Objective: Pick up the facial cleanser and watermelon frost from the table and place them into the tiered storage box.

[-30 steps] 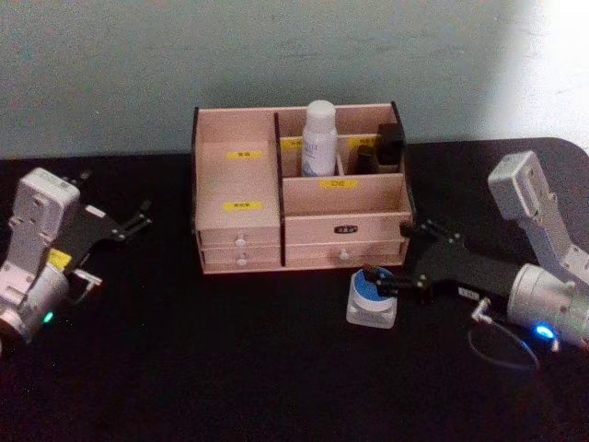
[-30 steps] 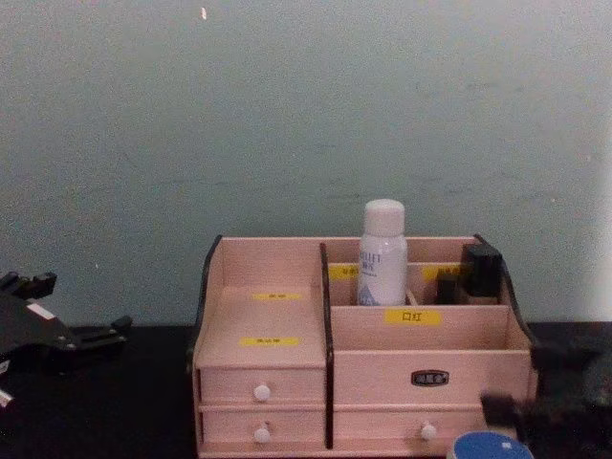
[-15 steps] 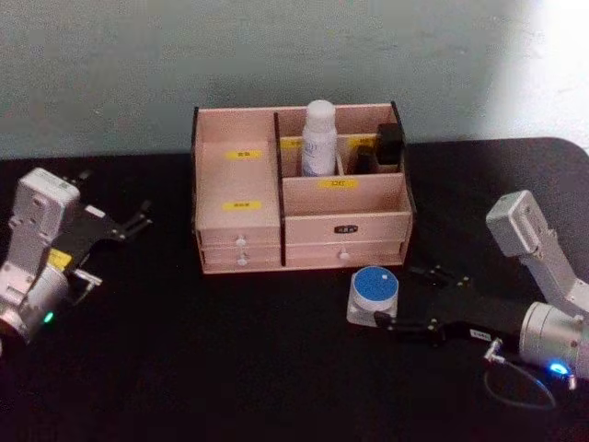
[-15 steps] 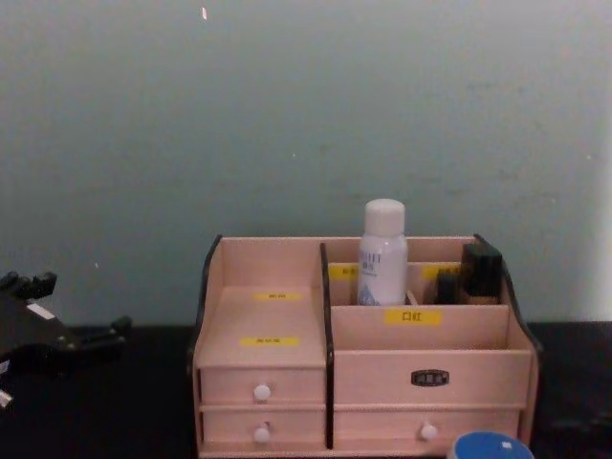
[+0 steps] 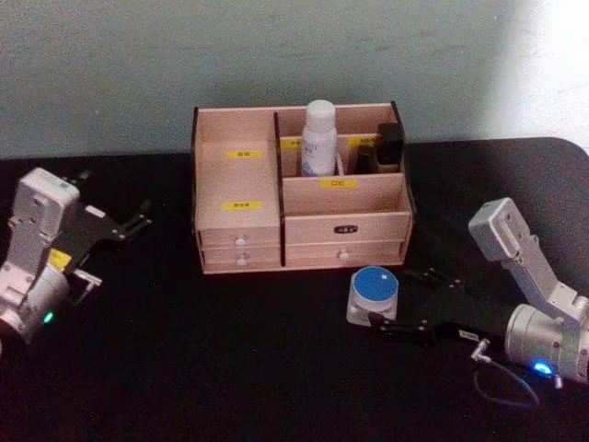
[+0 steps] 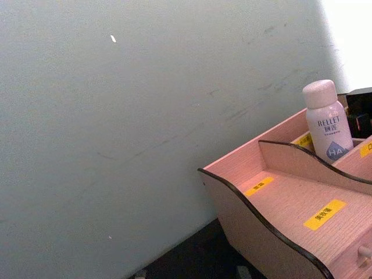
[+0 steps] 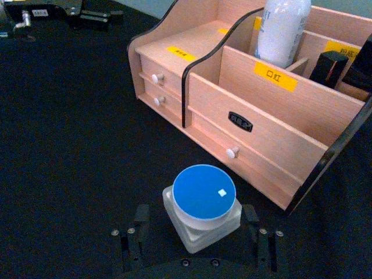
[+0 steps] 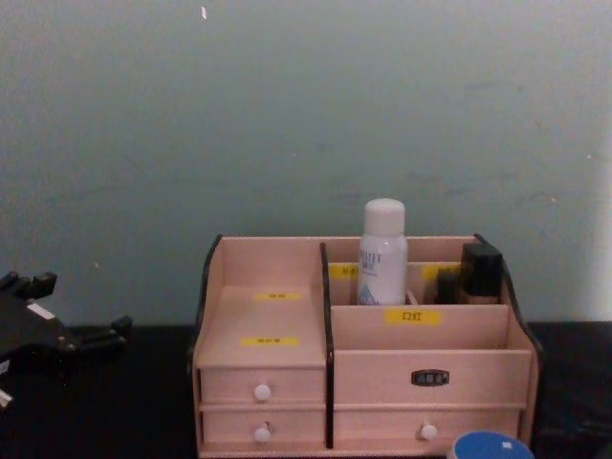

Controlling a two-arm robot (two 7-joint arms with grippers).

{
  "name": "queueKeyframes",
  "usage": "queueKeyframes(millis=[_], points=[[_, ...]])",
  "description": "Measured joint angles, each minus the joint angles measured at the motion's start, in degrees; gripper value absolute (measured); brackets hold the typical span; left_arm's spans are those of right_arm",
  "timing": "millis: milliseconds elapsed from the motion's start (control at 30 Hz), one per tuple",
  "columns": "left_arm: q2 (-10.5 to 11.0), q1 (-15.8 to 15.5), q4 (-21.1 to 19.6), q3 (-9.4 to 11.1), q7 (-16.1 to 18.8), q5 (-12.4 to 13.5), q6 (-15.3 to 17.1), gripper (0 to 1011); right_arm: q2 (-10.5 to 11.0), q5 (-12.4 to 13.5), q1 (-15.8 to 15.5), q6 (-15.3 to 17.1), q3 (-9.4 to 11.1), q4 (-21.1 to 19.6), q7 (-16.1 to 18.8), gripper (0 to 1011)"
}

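The watermelon frost, a squat frosted jar with a blue lid, stands on the black table just in front of the tiered storage box. My right gripper is open and low at the jar's right side. In the right wrist view the jar sits between the two fingers, and I cannot tell whether they touch it. The facial cleanser, a tall white bottle, stands upright in a back compartment of the box. My left gripper rests open, far off at the table's left.
A small dark bottle stands in the box's back right compartment, next to the cleanser. The box's front right compartment and left stepped shelves hold nothing. A pale wall rises close behind the box.
My right gripper came down from above the jar, drew back to the right, then slid in low so its fingers flank the jar. The left arm has stayed put.
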Motion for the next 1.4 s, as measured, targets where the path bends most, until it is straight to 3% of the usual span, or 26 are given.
queueKeyframes(millis=[700,1400], points=[[0.00,0.00,0.00,0.00,0.00,0.00,0.00,1001,-3.93,-0.48,5.10,-0.73,-1.71,6.36,1.81,1000],[0.00,0.00,0.00,0.00,0.00,0.00,0.00,1001,-4.67,-1.11,6.24,0.09,-2.74,7.81,2.02,1000]])
